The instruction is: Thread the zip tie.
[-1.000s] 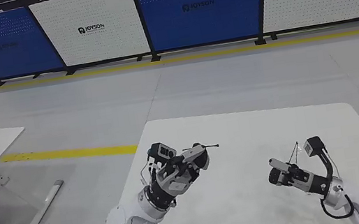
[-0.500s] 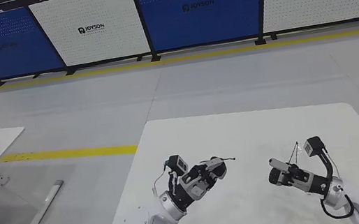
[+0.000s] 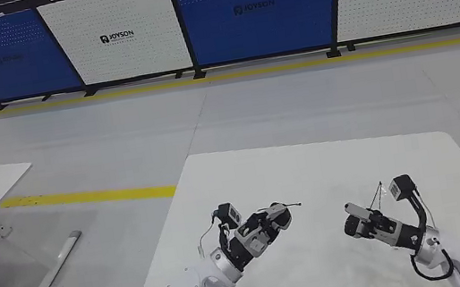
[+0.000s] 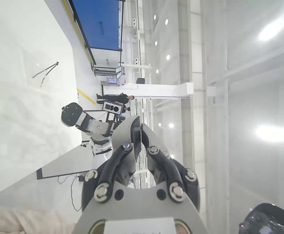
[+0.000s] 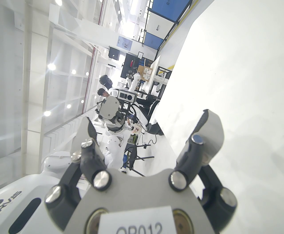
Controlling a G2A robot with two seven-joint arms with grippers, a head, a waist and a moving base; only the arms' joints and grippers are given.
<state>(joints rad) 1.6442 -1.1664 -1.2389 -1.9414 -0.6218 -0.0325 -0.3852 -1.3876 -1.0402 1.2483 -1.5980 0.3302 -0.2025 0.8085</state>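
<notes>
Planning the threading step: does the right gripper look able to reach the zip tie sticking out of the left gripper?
Probably yes: the right gripper is open, and nothing stands on the table between it and the zip tie.

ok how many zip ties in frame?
2. One tie is clamped in the left pincer; the other tie lies on the table near the right pincer. It looks forked, so a third may cross it.

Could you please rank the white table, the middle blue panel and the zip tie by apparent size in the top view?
Largest: table.
Next: blue panel, though it stands much farther away.
Smallest: zip tie, a thin strand in the left gripper.
</notes>
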